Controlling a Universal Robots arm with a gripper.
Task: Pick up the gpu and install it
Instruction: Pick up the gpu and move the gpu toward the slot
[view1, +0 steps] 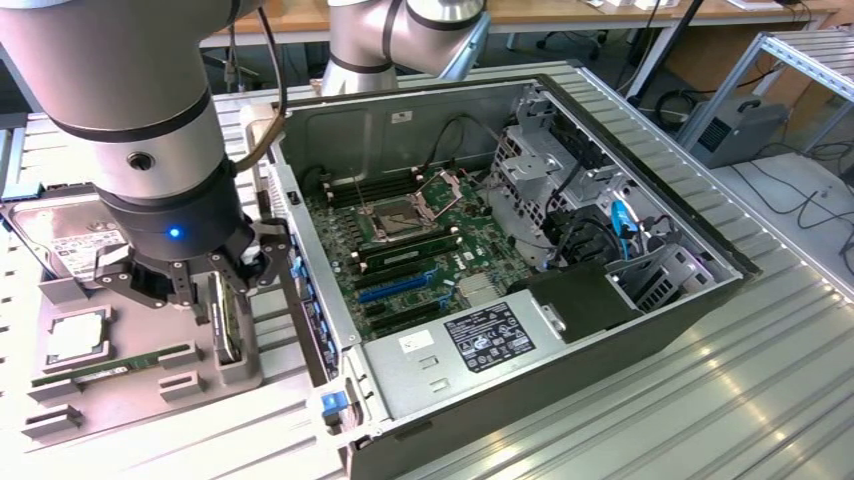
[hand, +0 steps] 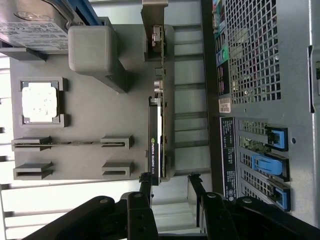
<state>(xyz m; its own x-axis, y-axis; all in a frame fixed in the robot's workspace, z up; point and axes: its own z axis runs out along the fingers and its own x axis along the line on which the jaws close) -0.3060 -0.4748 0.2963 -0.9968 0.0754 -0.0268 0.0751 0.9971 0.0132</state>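
The gpu (hand: 155, 142) stands on its long edge in a slot of the grey fixture tray (hand: 90, 120), a thin dark card with a silver bracket at its far end. In the exterior view the gpu (view1: 228, 325) sits just left of the open computer case (view1: 641, 320). My gripper (view1: 224, 292) hangs directly over the card. Its black fingers (hand: 146, 189) stand open, one on either side of the card's line at its near end, with nothing between them; my gripper (hand: 170, 189) is not touching the card.
On the tray lie a hard drive (view1: 67, 245), a CPU (view1: 74, 335) and a RAM stick (view1: 114, 368). The case's motherboard (view1: 400, 235) is exposed, with blue expansion slots (view1: 394, 288). The case's rear wall (hand: 260, 75) stands close beside the tray.
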